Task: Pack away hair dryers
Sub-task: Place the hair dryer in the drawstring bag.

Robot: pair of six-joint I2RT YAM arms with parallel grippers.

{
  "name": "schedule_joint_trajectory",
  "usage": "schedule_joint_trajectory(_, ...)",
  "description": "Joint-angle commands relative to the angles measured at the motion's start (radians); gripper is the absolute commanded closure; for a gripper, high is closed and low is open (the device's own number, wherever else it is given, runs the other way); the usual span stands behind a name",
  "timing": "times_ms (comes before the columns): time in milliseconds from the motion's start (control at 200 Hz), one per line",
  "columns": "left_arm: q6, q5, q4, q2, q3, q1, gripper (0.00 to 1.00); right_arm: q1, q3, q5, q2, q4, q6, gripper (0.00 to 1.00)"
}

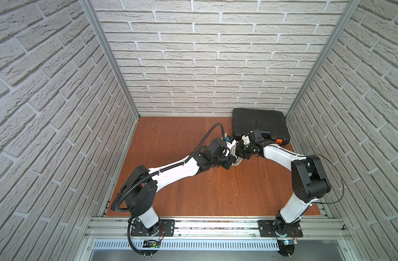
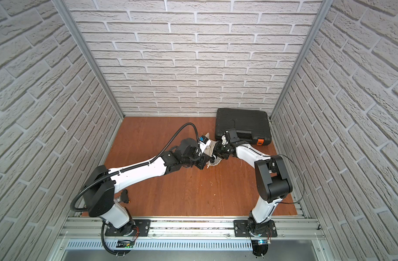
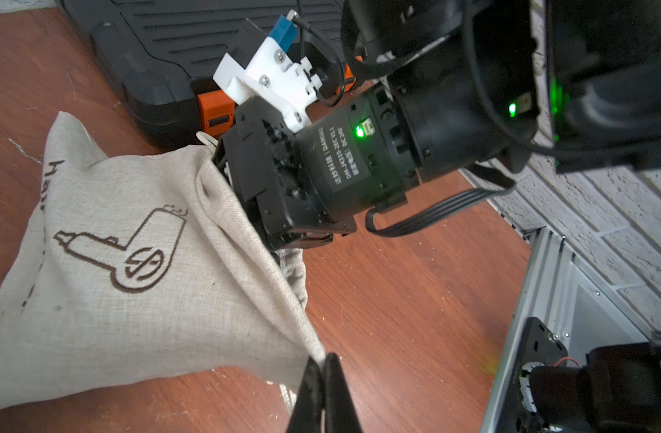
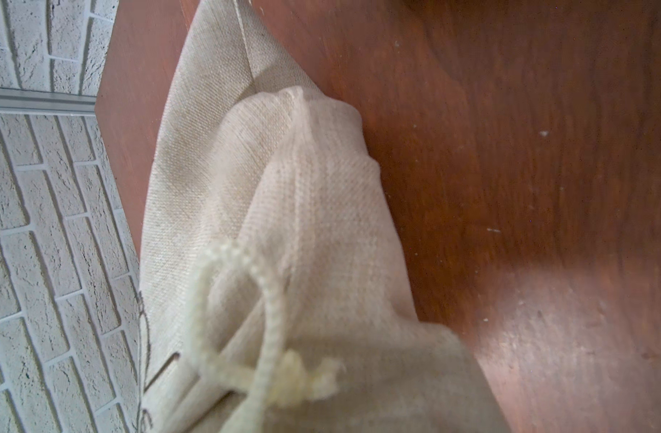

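Hair dryer: not visible in any view; only the beige cloth bag, printed with a dryer outline, shows, held up over the wooden table near the black case. Left gripper: jaws pinched tight on a corner of the bag's edge. Right gripper: tips hidden at the bag's mouth by the drawstring; cannot tell how wide it stands or whether it grips.

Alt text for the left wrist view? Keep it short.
A beige cloth bag printed with a hair dryer outline is held up over the wooden table, one rim corner pinched in the shut left tool. The right tool is at the bag's mouth; a black case with an orange latch sits behind.
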Motion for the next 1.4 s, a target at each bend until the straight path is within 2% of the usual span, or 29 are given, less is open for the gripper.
schedule_joint_trajectory(0, -0.031, 0.007, 0.028, 0.001, 0.064, -0.018, 1.00, 0.008, 0.006, 0.118, -0.007, 0.076, 0.078, 0.97)
schedule_joint_trajectory(140, -0.057, -0.151, -0.147, 0.034, 0.131, -0.010, 1.00, 0.017, -0.006, 0.110, -0.012, 0.109, 0.120, 0.97)
schedule_joint_trajectory(290, -0.069, -0.253, -0.265, 0.062, 0.183, 0.001, 1.00, 0.032, -0.025, 0.179, -0.031, 0.083, 0.124, 0.97)
schedule_joint_trajectory(445, -0.076, -0.230, -0.229, 0.055, 0.193, -0.001, 1.00, 0.045, -0.063, 0.276, -0.042, 0.093, 0.171, 0.97)
schedule_joint_trajectory(740, -0.139, -0.154, -0.178, 0.064, 0.211, 0.009, 1.00, 0.096, -0.020, 0.359, 0.009, 0.119, 0.194, 0.97)
schedule_joint_trajectory(880, -0.151, -0.159, -0.192, 0.056, 0.205, 0.023, 1.00, 0.103, -0.018, 0.331, 0.039, 0.147, 0.168, 0.81)
schedule_joint_trajectory(1070, -0.160, -0.162, -0.238, 0.061, 0.211, 0.053, 1.00, 0.102, -0.020, 0.260, 0.042, 0.148, 0.138, 0.53)
schedule_joint_trajectory(1395, -0.125, -0.177, -0.269, 0.074, 0.225, 0.094, 1.00, 0.098, 0.013, 0.148, 0.001, 0.049, 0.037, 0.28)
